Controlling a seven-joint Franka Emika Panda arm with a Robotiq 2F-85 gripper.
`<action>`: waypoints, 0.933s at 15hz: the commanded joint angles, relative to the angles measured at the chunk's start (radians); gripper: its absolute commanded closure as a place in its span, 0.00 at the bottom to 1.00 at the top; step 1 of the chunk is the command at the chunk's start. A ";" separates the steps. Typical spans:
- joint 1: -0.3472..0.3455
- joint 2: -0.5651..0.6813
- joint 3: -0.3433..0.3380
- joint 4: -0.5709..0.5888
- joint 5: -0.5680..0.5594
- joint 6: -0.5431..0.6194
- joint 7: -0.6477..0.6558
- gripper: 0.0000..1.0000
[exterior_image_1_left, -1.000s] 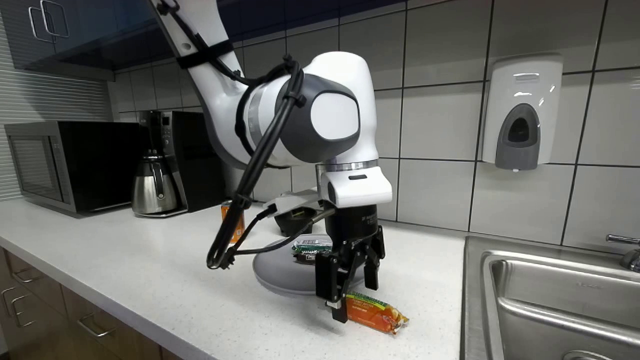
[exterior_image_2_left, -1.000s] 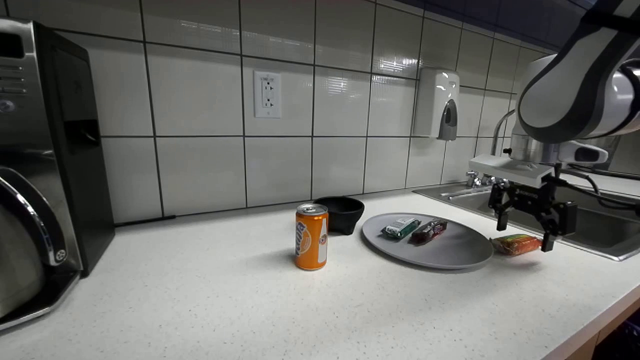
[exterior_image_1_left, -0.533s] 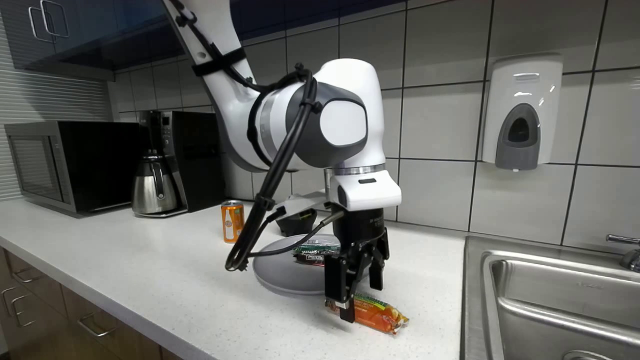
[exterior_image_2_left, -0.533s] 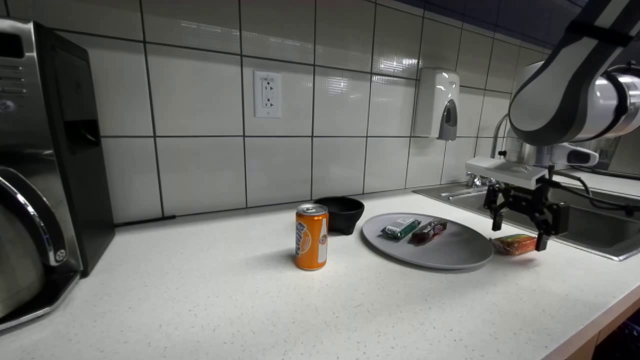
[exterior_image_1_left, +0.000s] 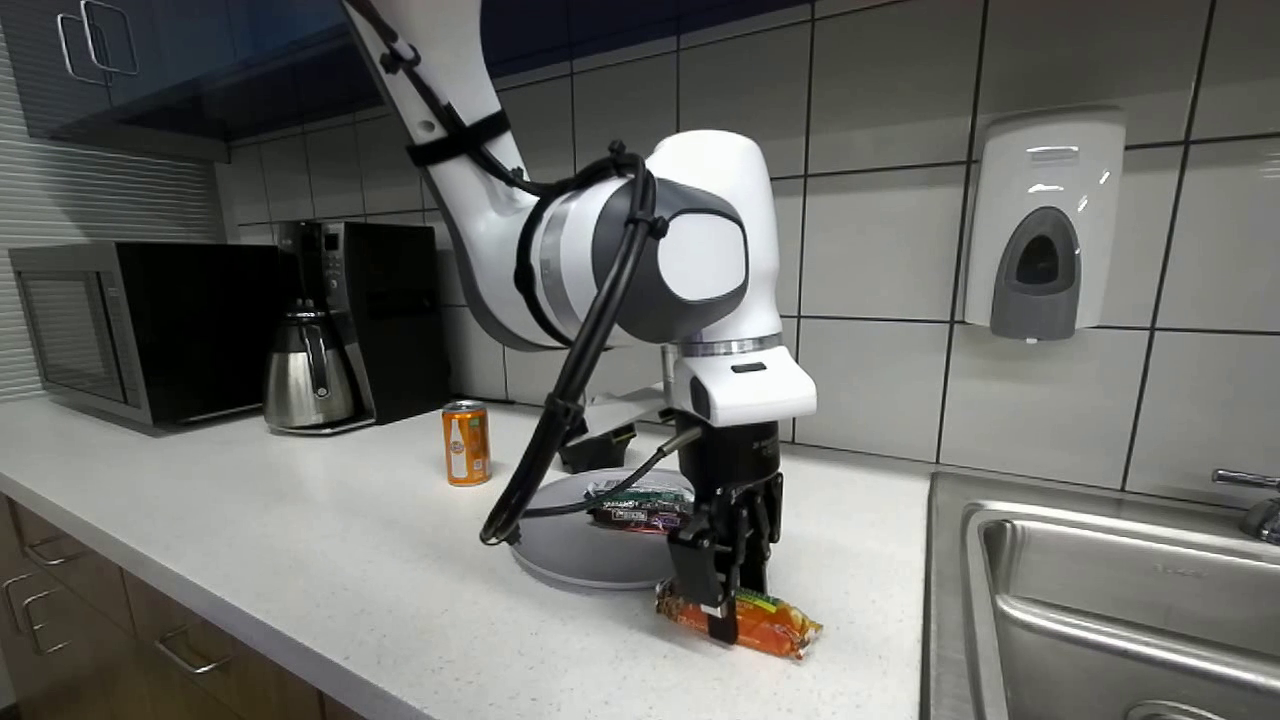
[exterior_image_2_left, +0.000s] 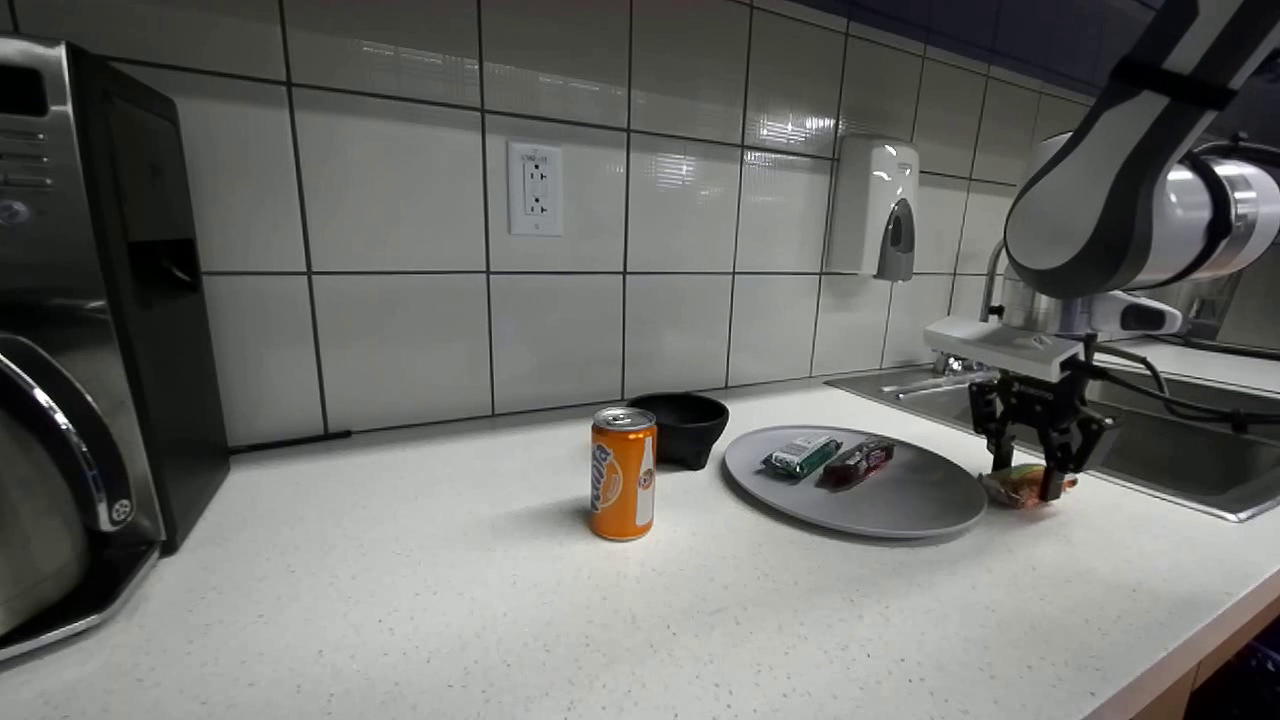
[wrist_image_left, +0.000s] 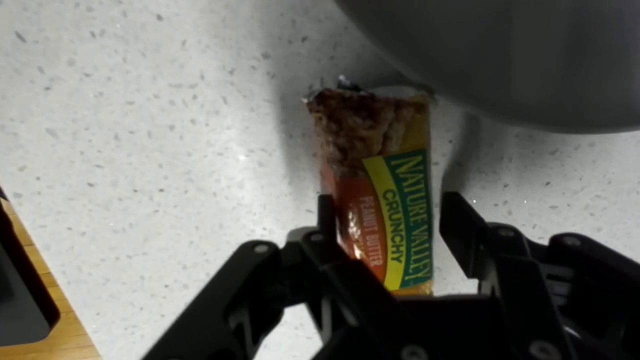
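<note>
Tool (wrist_image_left: 387, 215) has just narrowed, half-spread around bar (wrist_image_left: 377, 187); bar lies on table (exterior_image_2_left: 400, 620) between jaws. One jaw seems to touch bar; slim gap at other, so grasp looks incomplete. Plate (wrist_image_left: 500, 60) near tool; can (exterior_image_2_left: 623, 480) well apart, beyond plate.

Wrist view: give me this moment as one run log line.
Nature Valley Crunchy peanut butter bar: on counter, beside gray plate | fingers: open, astride bar, gap along one side | grip: not yet closed
</note>
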 joint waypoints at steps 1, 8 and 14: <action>0.002 0.013 -0.007 0.024 0.019 -0.003 -0.033 0.75; 0.021 -0.009 -0.026 0.021 -0.014 -0.010 -0.002 0.82; 0.054 -0.043 -0.038 0.005 -0.055 -0.013 0.035 0.82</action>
